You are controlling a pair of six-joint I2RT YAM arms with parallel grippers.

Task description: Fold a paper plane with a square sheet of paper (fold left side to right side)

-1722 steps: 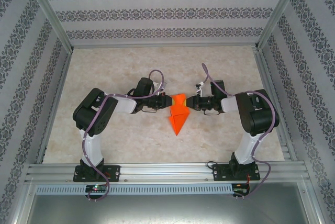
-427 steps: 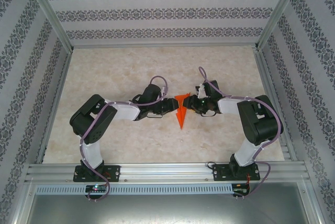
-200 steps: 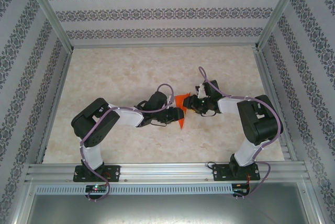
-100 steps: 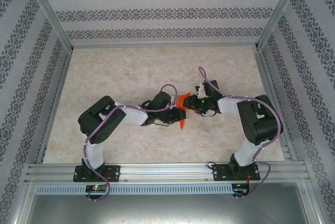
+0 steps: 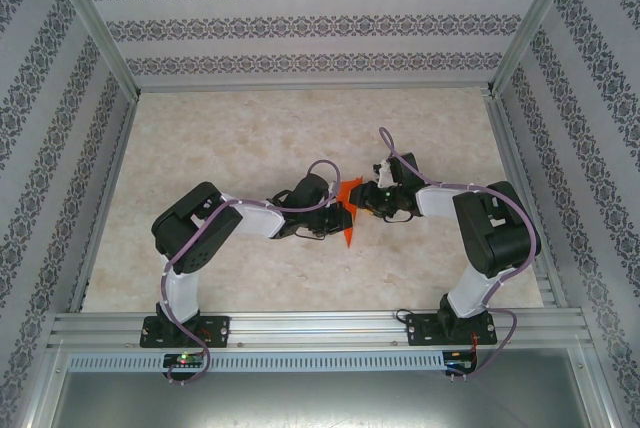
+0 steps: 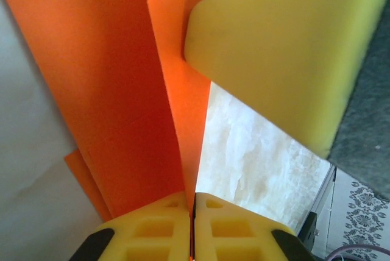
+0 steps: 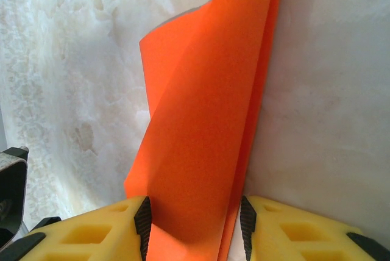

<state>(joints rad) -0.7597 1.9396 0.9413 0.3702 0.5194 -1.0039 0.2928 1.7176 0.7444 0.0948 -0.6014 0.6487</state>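
Closing my left fingers (image 6: 192, 221) on the paper plane's (image 5: 346, 210) standing fold at frame centre; right fingers (image 7: 194, 224) stand part open around its other layers, ready for creasing.

Matt orange paper plane (image 6: 122, 90); marbled table (image 5: 250, 138)

Paper plane (image 5: 346, 210) between left claw (image 5: 338, 218), right claw (image 5: 362, 204), mid-table (image 5: 240, 138).
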